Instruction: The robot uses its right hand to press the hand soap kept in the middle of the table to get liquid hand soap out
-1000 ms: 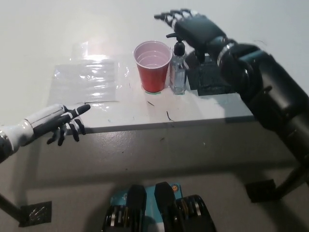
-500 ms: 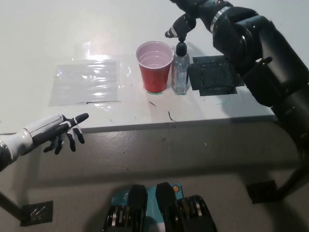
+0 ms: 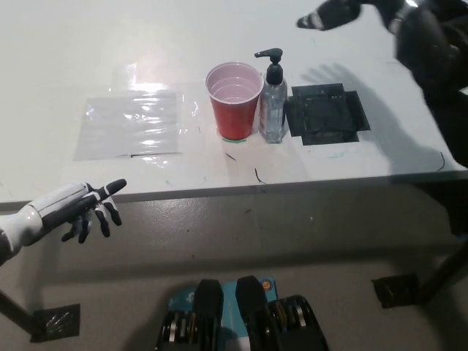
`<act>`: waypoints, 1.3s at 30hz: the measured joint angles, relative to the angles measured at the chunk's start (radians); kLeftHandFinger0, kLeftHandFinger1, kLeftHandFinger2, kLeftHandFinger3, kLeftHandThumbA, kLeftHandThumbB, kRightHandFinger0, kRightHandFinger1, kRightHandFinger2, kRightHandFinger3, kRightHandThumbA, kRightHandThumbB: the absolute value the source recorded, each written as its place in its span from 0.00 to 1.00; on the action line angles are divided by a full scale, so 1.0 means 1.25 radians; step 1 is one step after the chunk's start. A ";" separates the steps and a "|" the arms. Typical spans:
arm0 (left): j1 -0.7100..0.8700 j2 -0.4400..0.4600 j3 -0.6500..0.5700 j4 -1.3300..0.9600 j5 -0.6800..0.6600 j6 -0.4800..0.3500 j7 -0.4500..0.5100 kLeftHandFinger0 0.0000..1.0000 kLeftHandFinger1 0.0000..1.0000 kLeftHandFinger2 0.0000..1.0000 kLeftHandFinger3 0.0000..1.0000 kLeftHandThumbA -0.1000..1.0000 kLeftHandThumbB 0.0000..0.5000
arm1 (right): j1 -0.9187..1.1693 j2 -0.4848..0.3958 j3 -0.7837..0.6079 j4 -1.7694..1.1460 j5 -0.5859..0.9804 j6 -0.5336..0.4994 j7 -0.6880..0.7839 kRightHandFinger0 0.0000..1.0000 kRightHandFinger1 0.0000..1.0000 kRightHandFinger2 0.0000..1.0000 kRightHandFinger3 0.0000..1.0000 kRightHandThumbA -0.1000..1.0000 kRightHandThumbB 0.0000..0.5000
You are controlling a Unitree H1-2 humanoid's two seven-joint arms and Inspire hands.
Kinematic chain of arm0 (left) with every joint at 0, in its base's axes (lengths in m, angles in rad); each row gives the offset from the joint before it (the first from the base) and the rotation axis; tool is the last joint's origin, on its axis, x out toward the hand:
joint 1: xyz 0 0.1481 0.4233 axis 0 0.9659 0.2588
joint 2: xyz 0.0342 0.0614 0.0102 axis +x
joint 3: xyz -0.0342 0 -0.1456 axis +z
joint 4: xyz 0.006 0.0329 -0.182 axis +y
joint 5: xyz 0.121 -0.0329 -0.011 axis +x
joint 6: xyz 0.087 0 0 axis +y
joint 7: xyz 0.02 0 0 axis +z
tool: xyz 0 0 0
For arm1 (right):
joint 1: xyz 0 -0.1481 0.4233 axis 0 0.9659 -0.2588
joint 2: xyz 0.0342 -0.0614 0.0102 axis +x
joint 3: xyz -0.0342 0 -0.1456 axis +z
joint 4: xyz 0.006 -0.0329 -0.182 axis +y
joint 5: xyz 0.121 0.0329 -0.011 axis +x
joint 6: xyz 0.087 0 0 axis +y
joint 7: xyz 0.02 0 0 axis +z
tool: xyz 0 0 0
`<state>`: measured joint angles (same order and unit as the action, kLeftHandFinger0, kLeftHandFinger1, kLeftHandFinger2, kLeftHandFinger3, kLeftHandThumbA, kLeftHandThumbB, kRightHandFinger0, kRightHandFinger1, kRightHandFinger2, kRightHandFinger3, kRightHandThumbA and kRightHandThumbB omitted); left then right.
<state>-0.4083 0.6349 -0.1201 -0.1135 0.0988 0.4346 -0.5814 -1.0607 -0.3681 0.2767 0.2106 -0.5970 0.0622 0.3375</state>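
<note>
Hand soap (image 3: 273, 102) beside red cup (image 3: 234, 100), right hand (image 3: 330, 13) raised well apart, grip unclear

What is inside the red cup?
Inside the red cup only its pale, whitish lining shows; whether it holds any liquid cannot be told. Its base hides the table beneath.

place: lab or test room (likely) | cues: bare white table (image 3: 183, 29) — taped black mat (image 3: 326, 113), grey floor (image 3: 292, 248)

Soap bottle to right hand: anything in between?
In the head view, only bare white table lies between the soap bottle and the raised right hand. The black mat lies to the bottle's right, below that line.
</note>
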 measured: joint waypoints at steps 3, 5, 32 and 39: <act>0.005 0.000 0.005 0.000 0.000 -0.002 0.000 0.11 0.19 0.37 0.62 1.00 0.39 | 0.058 -0.010 -0.045 -0.077 0.024 0.035 0.016 1.00 1.00 1.00 1.00 1.00 1.00; 0.009 0.000 0.009 -0.001 0.000 -0.003 0.000 0.13 0.21 0.39 0.63 1.00 0.38 | 0.105 -0.016 -0.083 -0.128 0.045 0.057 0.023 1.00 1.00 1.00 1.00 1.00 0.99; 0.032 -0.008 0.040 -0.002 0.000 -0.010 0.005 0.10 0.18 0.35 0.66 1.00 0.44 | 0.578 0.018 -0.377 -0.204 0.243 0.081 -0.050 1.00 1.00 1.00 1.00 1.00 0.82; 0.032 -0.008 0.042 -0.001 0.000 -0.013 0.006 0.07 0.17 0.35 0.65 1.00 0.46 | 0.638 0.044 -0.409 -0.164 0.298 0.066 -0.075 1.00 1.00 1.00 1.00 1.00 0.69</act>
<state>-0.3679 0.6245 -0.0674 -0.1151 0.0992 0.4186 -0.5736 -0.2635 -0.3137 -0.2344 0.0062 -0.2244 0.1452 0.2435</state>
